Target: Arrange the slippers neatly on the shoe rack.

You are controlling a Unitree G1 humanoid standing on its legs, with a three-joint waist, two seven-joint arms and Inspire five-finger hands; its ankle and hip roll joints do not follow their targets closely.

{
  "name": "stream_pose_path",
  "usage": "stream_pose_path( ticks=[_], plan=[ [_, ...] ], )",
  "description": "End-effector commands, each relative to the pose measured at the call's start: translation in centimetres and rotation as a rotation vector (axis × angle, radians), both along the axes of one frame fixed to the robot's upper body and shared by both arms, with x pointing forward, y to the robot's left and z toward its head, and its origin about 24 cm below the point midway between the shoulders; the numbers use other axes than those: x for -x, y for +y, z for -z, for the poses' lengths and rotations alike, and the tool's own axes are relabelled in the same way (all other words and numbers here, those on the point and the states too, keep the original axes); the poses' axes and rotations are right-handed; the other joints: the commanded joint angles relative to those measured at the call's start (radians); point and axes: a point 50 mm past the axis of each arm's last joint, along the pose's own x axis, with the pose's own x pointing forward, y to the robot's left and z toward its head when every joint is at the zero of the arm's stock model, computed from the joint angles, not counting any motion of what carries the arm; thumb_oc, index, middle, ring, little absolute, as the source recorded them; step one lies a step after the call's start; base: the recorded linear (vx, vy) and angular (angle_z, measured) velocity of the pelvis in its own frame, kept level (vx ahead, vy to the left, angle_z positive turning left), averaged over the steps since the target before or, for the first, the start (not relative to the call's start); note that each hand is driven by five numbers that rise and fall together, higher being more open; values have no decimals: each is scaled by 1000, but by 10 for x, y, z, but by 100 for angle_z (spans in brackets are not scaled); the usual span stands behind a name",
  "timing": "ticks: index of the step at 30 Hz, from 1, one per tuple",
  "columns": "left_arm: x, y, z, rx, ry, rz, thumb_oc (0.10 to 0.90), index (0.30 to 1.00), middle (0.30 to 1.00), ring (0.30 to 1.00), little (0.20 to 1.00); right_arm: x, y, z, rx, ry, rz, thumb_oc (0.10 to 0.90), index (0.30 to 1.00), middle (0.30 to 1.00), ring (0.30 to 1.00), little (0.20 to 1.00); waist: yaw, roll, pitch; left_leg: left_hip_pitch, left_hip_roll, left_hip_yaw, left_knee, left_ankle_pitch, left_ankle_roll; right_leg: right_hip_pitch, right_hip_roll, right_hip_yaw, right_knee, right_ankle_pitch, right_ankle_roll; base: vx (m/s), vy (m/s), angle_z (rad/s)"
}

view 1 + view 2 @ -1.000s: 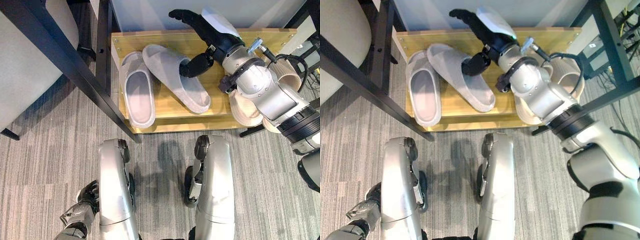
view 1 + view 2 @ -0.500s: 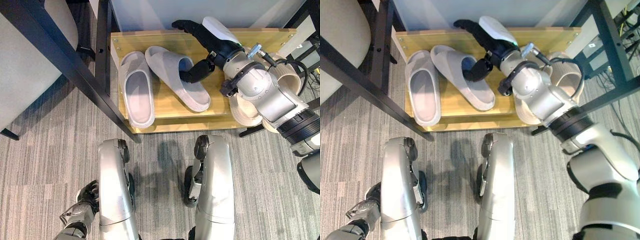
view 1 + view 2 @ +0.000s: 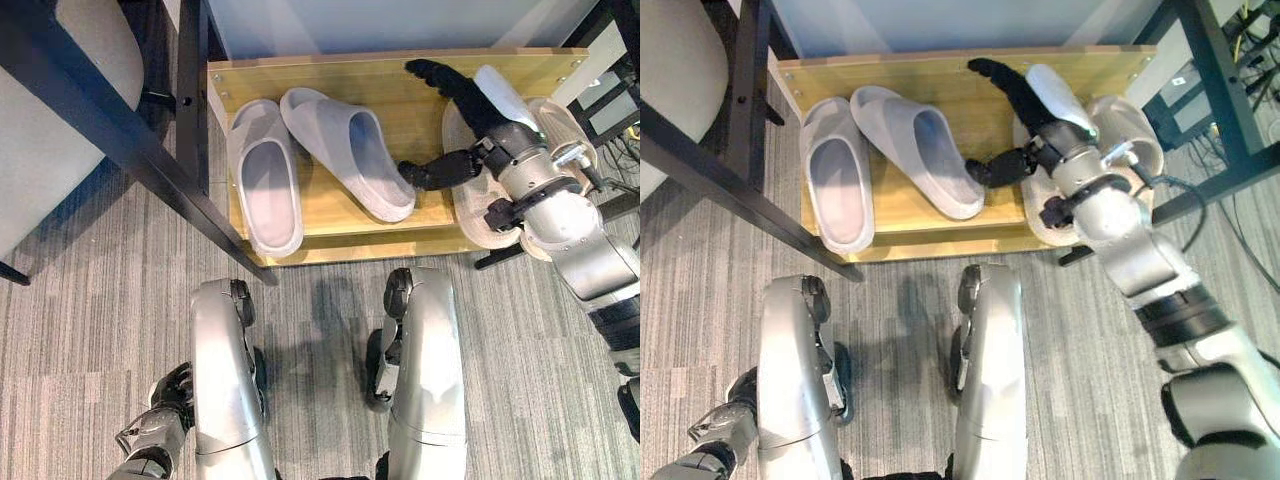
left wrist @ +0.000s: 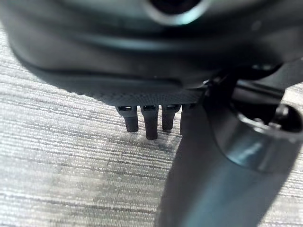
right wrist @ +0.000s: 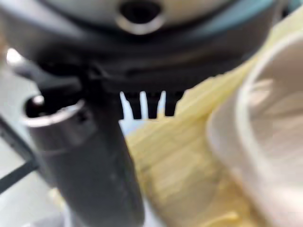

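Note:
Two grey slippers lie on the wooden shoe rack [image 3: 390, 78]. The left grey slipper [image 3: 264, 187] lies straight. The right grey slipper [image 3: 345, 150] lies at an angle, its far end against the left one. My right hand [image 3: 478, 100] hovers open over the rack's right part, fingers straight toward the back wall. Its thumb [image 3: 432, 172] reaches to the angled slipper's near end and holds nothing. Two beige slippers [image 3: 478, 218] [image 3: 566, 122] lie under and beside that hand; one beige slipper [image 5: 267, 142] also shows in the right wrist view. My left hand [image 3: 165, 420] hangs open by the carpet.
A black table frame [image 3: 130, 150] runs diagonally past the rack's left end, with a pale cushion [image 3: 45, 170] beyond it. A white wall panel [image 3: 360, 25] backs the rack. Grey carpet [image 3: 90, 330] lies in front. More black frame bars [image 3: 1210, 70] stand at the right.
My right hand has drawn its thumb out of the angled grey slipper and moved right, over the beige slippers. The grey slippers stay put. The whole picture has shifted slightly.

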Motion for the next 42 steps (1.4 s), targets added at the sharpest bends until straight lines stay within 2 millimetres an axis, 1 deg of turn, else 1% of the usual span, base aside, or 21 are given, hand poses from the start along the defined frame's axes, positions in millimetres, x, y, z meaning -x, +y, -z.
stream_pose_path(
  ticks=[1,3,7,8,12,14,16,19,21,22,35,40,42],
  plan=[
    [-18,-35,2,50,-38,100,800,900,900,900,900,44,12,-74,-55,-438,-100,800,900,900,900,900,53,-5,-18,-32,-29,-139,-56,15,124,86,15,163,44,-36,-99,0,0,0],
    [-19,-35,2,33,-37,93,800,900,900,900,900,50,16,-71,-106,-486,-130,800,900,900,900,900,50,-5,-17,-32,-30,-138,-54,15,125,86,17,162,47,-37,-98,0,0,0],
    [-19,-35,2,25,-39,91,800,900,900,900,900,59,22,-66,-137,-510,-181,800,900,900,900,900,52,-7,-17,-32,-32,-137,-51,14,126,86,18,163,52,-37,-98,0,0,0],
    [-18,-36,2,23,-38,93,800,900,900,900,900,63,27,-61,-146,-511,-216,800,900,900,900,900,51,-8,-17,-32,-33,-136,-51,15,127,86,19,162,51,-36,-98,0,0,0],
    [-16,-38,4,21,-35,92,800,900,900,900,900,73,39,-50,-131,-505,-289,800,900,900,900,900,50,-11,-17,-32,-34,-136,-49,13,127,86,19,161,52,-33,-95,0,0,0],
    [-15,-38,4,20,-37,92,800,900,900,900,900,74,40,-46,-131,-493,-301,800,900,900,900,900,51,-13,-17,-32,-35,-136,-49,13,127,86,19,162,53,-33,-94,0,0,0],
    [-14,-40,5,23,-39,89,800,900,900,900,900,77,45,-34,-128,-451,-333,800,900,900,900,900,50,-14,-17,-32,-35,-137,-46,12,128,86,19,163,54,-31,-93,0,0,0],
    [-14,-41,5,28,-45,85,800,900,900,900,900,77,44,-24,-134,-412,-336,800,900,900,900,900,50,-15,-17,-32,-35,-138,-45,12,129,86,19,162,54,-31,-92,0,0,0],
    [-14,-41,5,28,-46,85,800,900,900,900,900,77,45,-21,-138,-404,-339,800,900,900,900,900,50,-16,-17,-32,-35,-138,-45,11,130,86,19,162,54,-31,-92,0,0,0],
    [-14,-42,5,29,-49,84,800,900,900,900,900,77,44,-16,-145,-385,-333,800,900,900,900,900,49,-16,-17,-32,-36,-138,-44,11,130,86,20,163,54,-33,-93,0,0,0],
    [-13,-46,7,22,-51,90,800,900,900,900,900,78,47,7,-206,-296,-355,800,900,900,900,900,48,-20,-16,-32,-34,-133,-43,8,132,86,18,159,53,-35,-93,0,0,0],
    [-9,-46,9,18,-38,90,800,900,900,900,900,77,45,21,-245,-253,-327,800,900,900,900,900,49,-24,-16,-32,-36,-134,-46,9,131,86,20,162,49,-32,-94,0,0,0],
    [-9,-46,9,17,-35,89,800,900,900,900,900,77,46,22,-247,-252,-325,800,900,900,900,900,49,-25,-16,-32,-37,-133,-45,9,130,86,20,162,49,-30,-94,0,0,0]
  ],
)
